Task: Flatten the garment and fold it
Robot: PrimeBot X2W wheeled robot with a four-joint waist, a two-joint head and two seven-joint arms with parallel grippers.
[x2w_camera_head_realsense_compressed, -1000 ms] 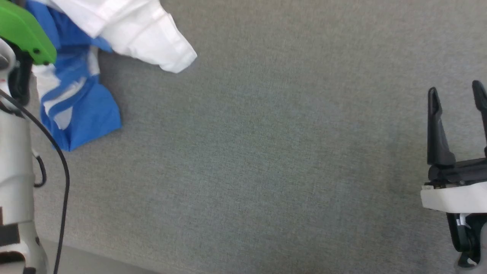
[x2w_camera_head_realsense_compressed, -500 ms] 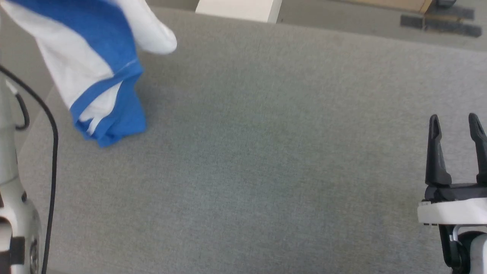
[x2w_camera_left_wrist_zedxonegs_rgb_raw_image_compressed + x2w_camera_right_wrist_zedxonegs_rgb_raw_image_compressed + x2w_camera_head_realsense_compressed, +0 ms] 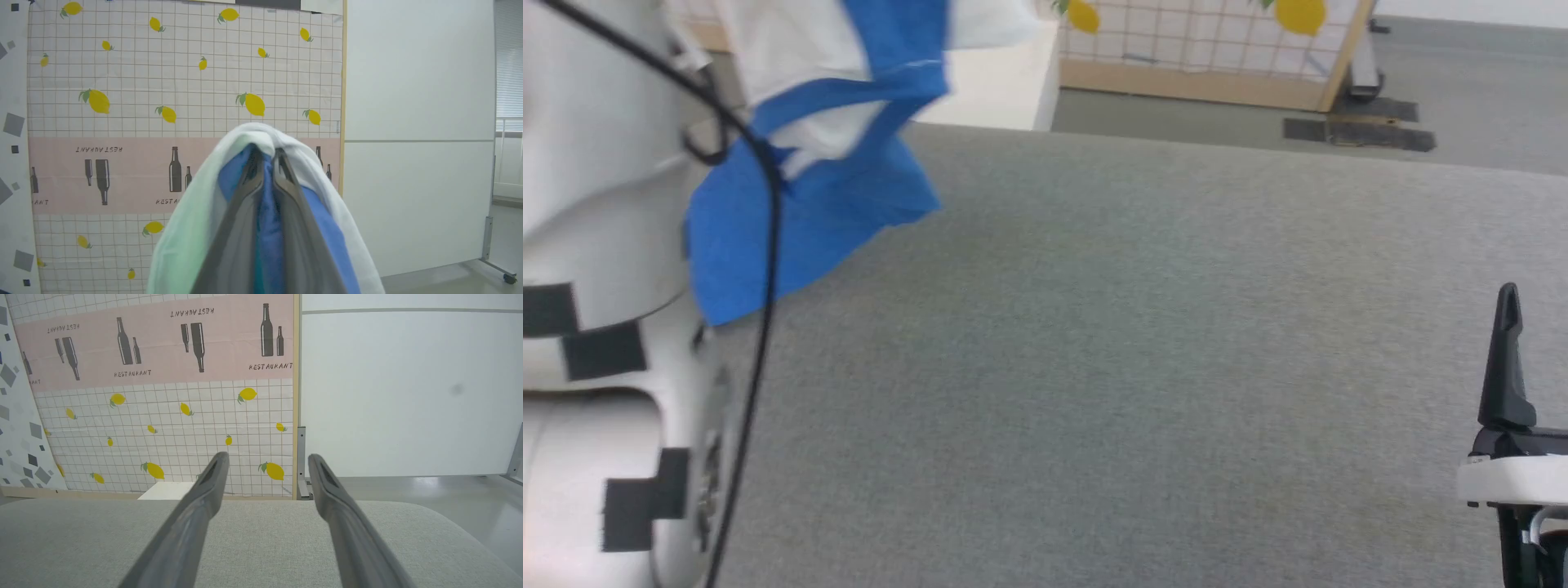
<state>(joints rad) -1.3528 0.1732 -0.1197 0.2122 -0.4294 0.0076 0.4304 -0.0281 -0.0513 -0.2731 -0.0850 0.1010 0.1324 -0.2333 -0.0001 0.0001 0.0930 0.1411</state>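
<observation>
The garment [image 3: 849,188], white with bright blue parts, hangs bunched at the upper left of the head view, its blue lower end just above the grey table [image 3: 1135,367]. In the left wrist view my left gripper [image 3: 267,153] is shut on the garment [image 3: 327,228]. Blue cloth is pinched between its fingers and white cloth is draped over their tips. The pale left arm [image 3: 596,245] stands in front of the garment. My right gripper [image 3: 267,457] is open and empty above the table's right side. One of its fingers [image 3: 1507,367] shows at the lower right of the head view.
Beyond the table's far edge stand a lemon-printed screen [image 3: 1201,41], a white box [image 3: 996,90] and a dark mat [image 3: 1356,135] on the floor. A plain white wall panel [image 3: 408,392] is to the right of the screen. A black cable [image 3: 760,327] runs down the left arm.
The head camera has tilted up, bringing the room behind into view. The left gripper has lifted the garment up off the table. The right gripper stays open.
</observation>
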